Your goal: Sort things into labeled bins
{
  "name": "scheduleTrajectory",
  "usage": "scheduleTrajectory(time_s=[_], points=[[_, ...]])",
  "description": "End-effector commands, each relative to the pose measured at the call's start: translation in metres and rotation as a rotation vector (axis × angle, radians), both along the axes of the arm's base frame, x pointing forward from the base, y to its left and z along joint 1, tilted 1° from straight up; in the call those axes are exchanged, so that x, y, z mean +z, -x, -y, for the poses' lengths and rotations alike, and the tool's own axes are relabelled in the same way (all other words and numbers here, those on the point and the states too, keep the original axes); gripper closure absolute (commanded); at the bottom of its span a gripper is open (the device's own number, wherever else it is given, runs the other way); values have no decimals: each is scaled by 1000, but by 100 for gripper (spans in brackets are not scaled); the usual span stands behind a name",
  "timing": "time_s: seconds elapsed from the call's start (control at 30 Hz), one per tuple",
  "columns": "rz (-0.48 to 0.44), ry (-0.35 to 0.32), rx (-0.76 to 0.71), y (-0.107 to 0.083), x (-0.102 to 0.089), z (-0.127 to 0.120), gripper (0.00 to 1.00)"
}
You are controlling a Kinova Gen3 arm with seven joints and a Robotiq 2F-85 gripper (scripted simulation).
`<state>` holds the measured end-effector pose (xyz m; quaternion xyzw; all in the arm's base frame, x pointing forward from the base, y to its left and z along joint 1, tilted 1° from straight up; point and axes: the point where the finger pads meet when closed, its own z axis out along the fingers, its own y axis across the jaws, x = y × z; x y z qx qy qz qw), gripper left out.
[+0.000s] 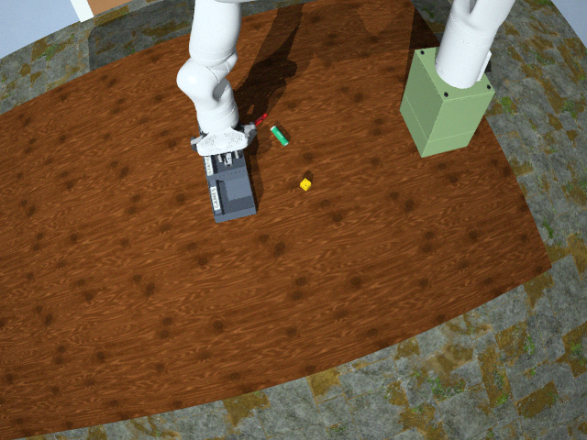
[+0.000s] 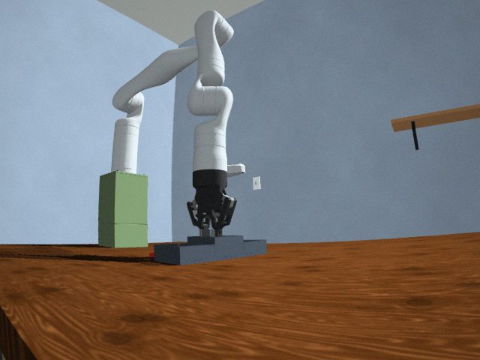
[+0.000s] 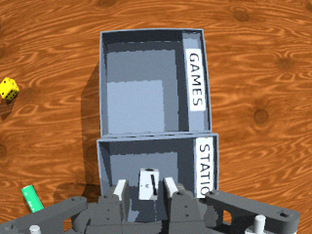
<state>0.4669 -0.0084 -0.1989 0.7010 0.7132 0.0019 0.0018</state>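
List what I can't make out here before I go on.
Red thing: top view, mostly under the wrist; kind unclear.
Near bin's label: wrist view, end hidden by the jaws.
White piece between the jaws: wrist view, too small to name.
Yellow die, green stick: exterior view, hidden behind the bins.
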Motion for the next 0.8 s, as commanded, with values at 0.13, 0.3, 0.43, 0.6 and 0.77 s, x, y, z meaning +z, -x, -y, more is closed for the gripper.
scheduleTrajectory(time_s=[0.13,0.3,0.43,0.6,0.77], points=[[6,-1,1,-3,11,-1,70],[6,-1,1,-3,15,-1,70],[6,-1,1,-3,21,-1,70],[6,-1,1,-2,30,-1,70],[6,-1,1,-2,47,-1,70]])
